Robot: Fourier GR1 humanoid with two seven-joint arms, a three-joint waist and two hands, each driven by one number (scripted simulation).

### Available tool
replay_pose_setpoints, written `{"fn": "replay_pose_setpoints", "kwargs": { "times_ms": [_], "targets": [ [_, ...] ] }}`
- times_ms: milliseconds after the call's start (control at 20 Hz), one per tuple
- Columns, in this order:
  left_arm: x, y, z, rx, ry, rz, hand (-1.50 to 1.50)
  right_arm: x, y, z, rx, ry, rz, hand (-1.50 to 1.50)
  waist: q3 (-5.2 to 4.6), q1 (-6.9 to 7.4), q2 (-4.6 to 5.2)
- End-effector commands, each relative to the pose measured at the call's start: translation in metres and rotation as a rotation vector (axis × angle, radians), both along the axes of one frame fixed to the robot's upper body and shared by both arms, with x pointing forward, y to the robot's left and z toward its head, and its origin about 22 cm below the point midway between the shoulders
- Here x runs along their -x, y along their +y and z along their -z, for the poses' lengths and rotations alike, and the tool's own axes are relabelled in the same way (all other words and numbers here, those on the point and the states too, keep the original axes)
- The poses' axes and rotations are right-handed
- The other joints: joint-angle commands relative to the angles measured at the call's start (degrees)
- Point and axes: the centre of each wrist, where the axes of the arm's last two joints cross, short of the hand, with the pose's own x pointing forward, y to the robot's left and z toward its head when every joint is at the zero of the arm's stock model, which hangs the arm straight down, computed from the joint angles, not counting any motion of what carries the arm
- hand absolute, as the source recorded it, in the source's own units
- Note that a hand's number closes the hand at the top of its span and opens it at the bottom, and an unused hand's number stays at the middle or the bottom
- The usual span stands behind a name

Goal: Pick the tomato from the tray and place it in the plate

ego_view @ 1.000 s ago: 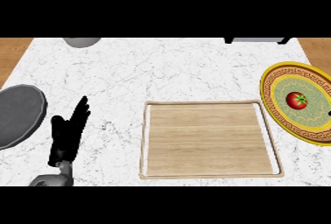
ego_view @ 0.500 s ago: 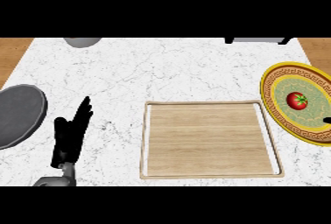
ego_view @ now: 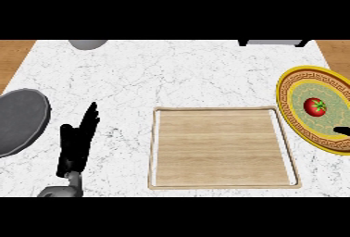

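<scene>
Left hand (ego_view: 77,143) rests open, fingers straight; right hand (ego_view: 342,130) barely visible.

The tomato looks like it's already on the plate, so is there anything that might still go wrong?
The tomato is round and might roll across the plate. The right hand, only a dark tip at the view's right edge, is over the plate and might nudge it. The plate also runs past that edge, so its far side is unseen.
</scene>
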Motion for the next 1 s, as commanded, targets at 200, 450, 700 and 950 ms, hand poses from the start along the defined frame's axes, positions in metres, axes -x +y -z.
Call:
{"fn": "replay_pose_setpoints", "kwargs": {
  "times_ms": [200,450,700,950],
  "targets": [
    [0.016,0.015,0.009,0.004,0.013,0.004,0.00,0.017,-0.015,0.000,0.047,0.027,0.068,-1.50,0.07,0.57,0.10],
    [-0.008,-0.005,-0.008,0.002,-0.008,-0.006,0.00,0.022,-0.019,0.001,0.057,0.041,0.071,-1.50,0.12,0.42,0.15],
    [-0.004,0.005,-0.004,0.006,-0.007,-0.002,0.00,0.046,-0.037,-0.001,0.060,0.035,0.136,-1.50,0.13,0.35,0.16],
    [-0.001,0.016,-0.003,-0.008,-0.002,0.000,0.00,0.064,-0.047,0.002,0.070,0.002,0.170,-1.50,0.32,0.89,0.48]
  ]
}}
